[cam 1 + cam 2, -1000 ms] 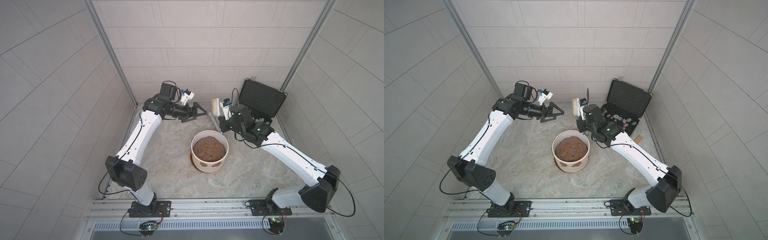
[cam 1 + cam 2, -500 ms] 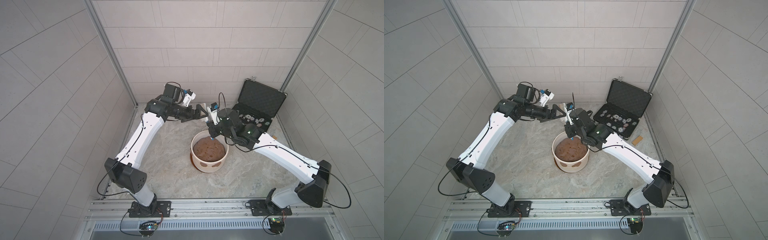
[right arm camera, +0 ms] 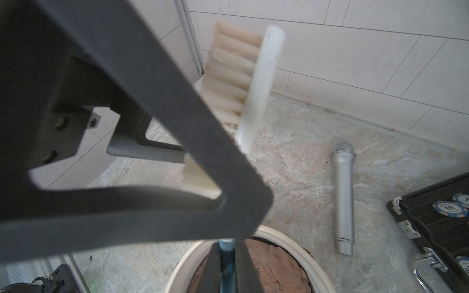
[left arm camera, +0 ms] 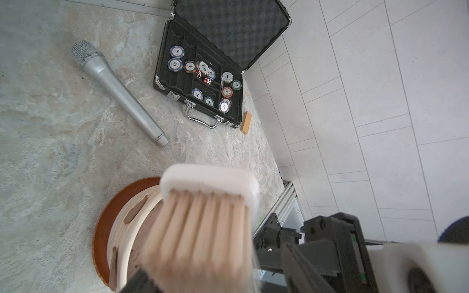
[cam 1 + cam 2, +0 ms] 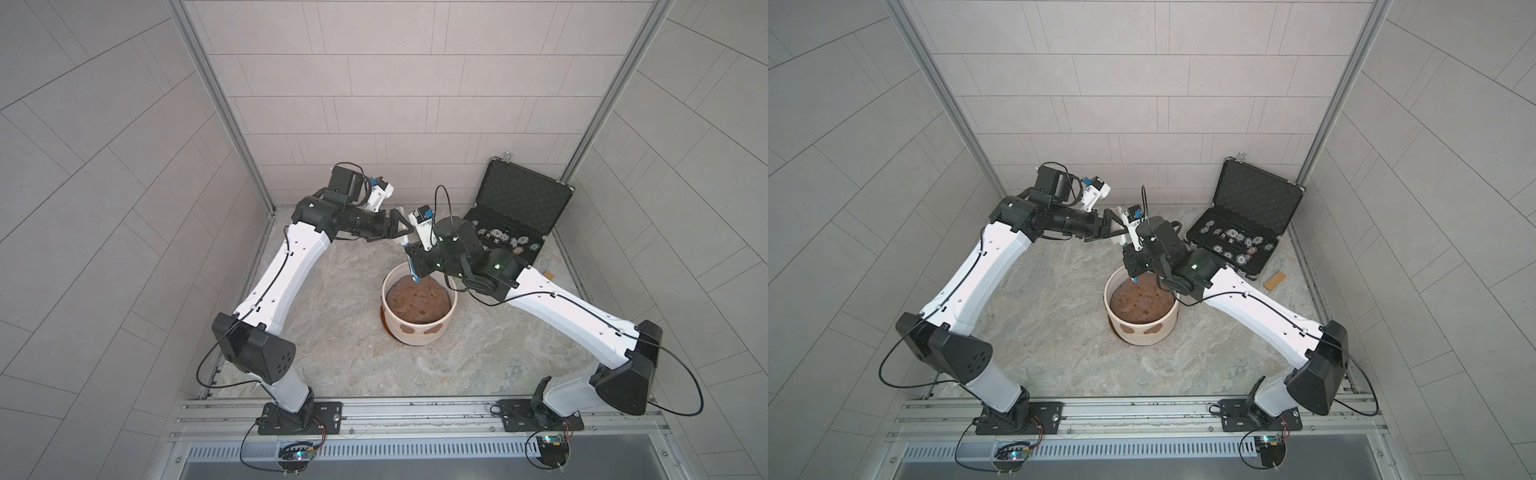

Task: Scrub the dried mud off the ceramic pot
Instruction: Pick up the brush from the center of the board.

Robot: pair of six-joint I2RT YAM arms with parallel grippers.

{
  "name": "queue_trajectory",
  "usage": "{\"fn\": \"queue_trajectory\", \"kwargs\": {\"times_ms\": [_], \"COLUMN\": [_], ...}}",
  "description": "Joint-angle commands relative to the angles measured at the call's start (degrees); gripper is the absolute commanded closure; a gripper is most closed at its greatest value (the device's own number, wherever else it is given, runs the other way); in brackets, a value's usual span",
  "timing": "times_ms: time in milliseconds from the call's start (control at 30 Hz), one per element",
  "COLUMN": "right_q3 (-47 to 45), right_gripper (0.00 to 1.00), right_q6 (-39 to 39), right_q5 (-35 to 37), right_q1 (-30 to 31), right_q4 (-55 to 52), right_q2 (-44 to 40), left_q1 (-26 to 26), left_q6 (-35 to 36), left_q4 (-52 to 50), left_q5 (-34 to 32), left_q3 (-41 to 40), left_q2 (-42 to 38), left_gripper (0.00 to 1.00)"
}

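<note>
Tiled robot cell seen from above, w/ two white arms meeting over the ceramic pot point(image 5: 417, 340), which stands upright on its brown saucer near the middle of the stone floor & is filled w/ brown soil point(image 5: 417, 299).

Dried mud point(image 5: 432, 331) shows as reddish-brown blotches on the pot's cream outer wall in both top views. More patches point(image 4: 135, 209) show in the L wrist view, so the wall isn't clean.

R gripper point(image 3: 227, 253) is clamped on the blue handle end of a scrub brush point(image 3: 256, 83), holding it upright just above the pot's far rim, bristle head up.

L gripper point(image 5: 401, 227) reaches in level from the other side, its dark jaws straddling the brush at the bristle head. Can't tell if they pinch it or only bracket it.

Bristles touch nothing on the pot.

Progress, as a judgement: early. Brush is in hand, prob. mid hand-over btwn arms, but no scrubbing shows & every visible patch is left to do.

A silver microphone point(image 4: 119, 93) & an open chip case point(image 5: 519, 199) lie apart, behind the pot.
</note>
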Motion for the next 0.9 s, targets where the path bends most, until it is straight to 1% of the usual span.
{"fn": "queue_trajectory", "kwargs": {"times_ms": [0, 167, 233, 300, 333, 367, 433, 467, 500, 567, 600, 633, 667, 700, 767, 800, 833, 867], "right_q3": [1.5, 1.6, 1.6, 1.5, 1.3, 1.0, -0.3, -1.4, -2.5, -5.5, -7.5, -10.1, -12.7, -15.9, -21.9, -24.4, -25.9, -26.7], "right_gripper": [1.00, 1.00, 1.00, 1.00, 0.98, 0.88, 0.62, 0.52, 0.44, 0.36, 0.31, 0.27, 0.21, 0.16, 0.13, 0.12, 0.12, 0.12], "right_q6": [1.0, 1.4, 1.6, 2.0, 2.1, 2.2, 2.8, 3.3, 4.0, 6.1, 7.7, 9.5, 12.5, 16.2, 23.8, 26.8, 28.7, 29.7], "right_q5": [-1.2, -1.5, -1.6, -2.1, -2.5, -2.8, -3.2, -3.8, -4.9, -10.4, -14.7, -20.6, -26.5, -33.8, -48.0, -52.8, -55.7, -57.9], "right_q1": [0.4, 0.4, 0.5, 0.5, 0.5, 0.5, 0.4, 0.4, 0.0, -1.8, -3.5, -5.5, -8.1, -10.6, -15.2, -16.1, -16.3, -16.3], "right_q4": [1.9, 1.8, 1.5, 1.0, 0.6, 0.3, 0.2, 0.4, 0.8, 1.8, 3.0, 5.4, 8.3, 12.2, 22.8, 28.0, 31.0, 32.7], "right_q2": [-0.2, -0.1, 0.0, -0.2, -0.5, -0.9, -2.6, -3.7, -5.2, -8.7, -11.0, -13.2, -15.6, -17.5, -20.1, -20.9, -21.6, -22.0], "left_q1": [-0.2, -0.2, -0.2, -0.1, -0.1, -0.1, -0.1, 0.0, 0.1, 0.3, 0.4, 0.7, 0.9, 1.2, 1.6, 1.7, 1.8, 1.8], "left_q6": [0.8, 1.0, 1.3, 1.3, 1.4, 1.5, 1.4, 1.5, 1.6, 1.6, 1.6, 1.7, 2.1, 2.8, 5.9, 8.6, 11.1, 12.1], "left_q4": [-0.5, -0.9, -1.1, -1.3, -1.3, -1.3, -1.4, -1.5, -1.6, -1.6, -1.6, -1.5, -1.3, -1.1, -1.3, -2.0, -2.6, -2.7], "left_q5": [0.8, 1.3, 1.5, 1.7, 2.0, 2.2, 2.8, 3.3, 4.0, 5.4, 6.4, 7.9, 10.1, 12.8, 20.7, 27.0, 33.1, 37.9], "left_q3": [1.7, 2.3, 2.4, 2.5, 2.4, 2.4, 2.5, 2.6, 2.7, 2.6, 2.5, 2.5, 2.5, 2.5, 2.7, 3.1, 3.6, 3.9], "left_q2": [0.7, 0.5, 0.5, 0.3, 0.2, 0.0, -0.3, -0.4, -0.6, -1.0, -1.4, -1.6, -1.7, -2.0, -2.0, -1.8, -1.6, -1.5], "left_gripper": [0.48, 0.69, 0.76, 0.77, 0.78, 0.78, 0.78, 0.78, 0.77, 0.77, 0.77, 0.77, 0.77, 0.77, 0.76, 0.76, 0.76, 0.76]}}
